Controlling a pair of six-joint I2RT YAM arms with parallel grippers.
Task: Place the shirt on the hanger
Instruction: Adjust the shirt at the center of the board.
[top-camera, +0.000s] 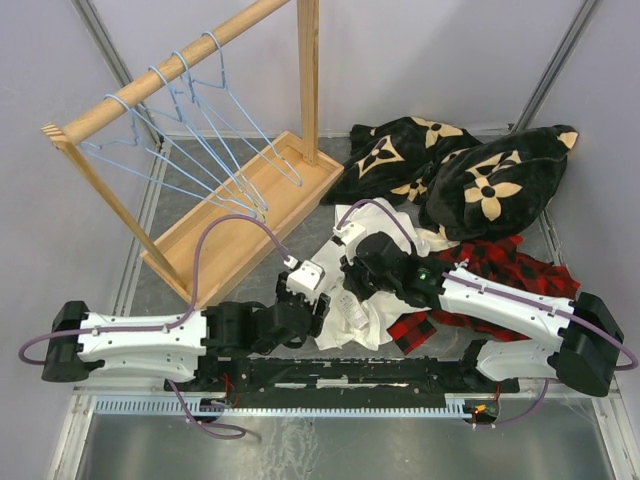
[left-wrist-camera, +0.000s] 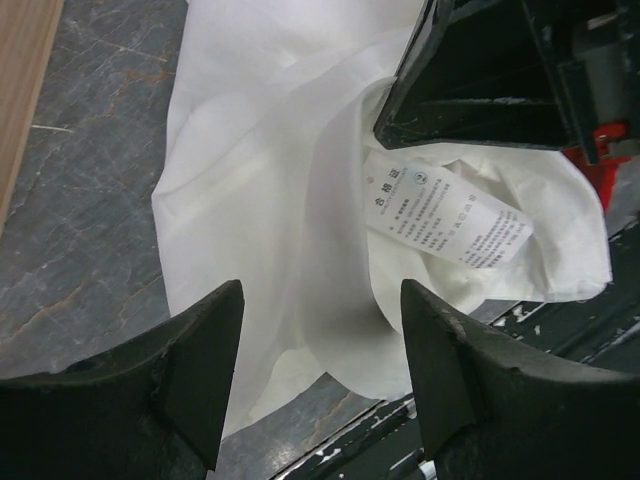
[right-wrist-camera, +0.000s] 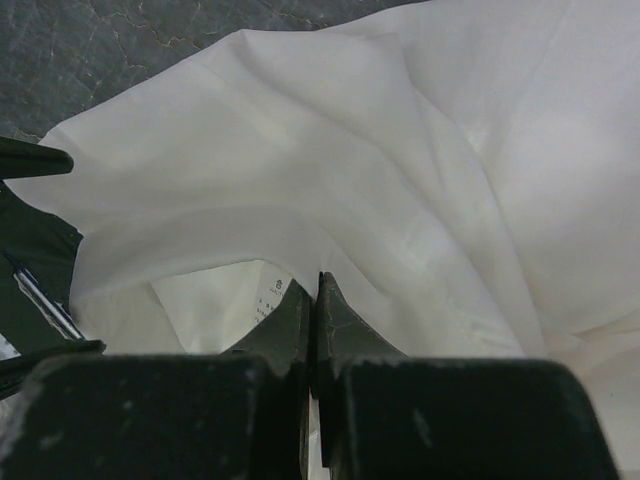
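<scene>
Four light-blue wire hangers (top-camera: 200, 130) hang on the wooden rail (top-camera: 170, 70) at the back left, well apart from the shirt (top-camera: 352, 318). None of them carries any cloth. The shirt lies crumpled on the grey table (left-wrist-camera: 90, 200) between the two arms, just beside a red-and-black plaid garment (top-camera: 510, 265) and near a black flowered blanket (top-camera: 480, 185). The left hand (left-wrist-camera: 320, 300) hovers well above the table by the white cloth with its fingers (left-wrist-camera: 200, 350) spread apart and nothing between them. A printed care label (left-wrist-camera: 445, 215) shows on the cloth just beyond it. The right hand (right-wrist-camera: 312, 295) is raised above the table with its fingers pressed together, and they seem to pinch a fold at the edge of the cloth.
</scene>
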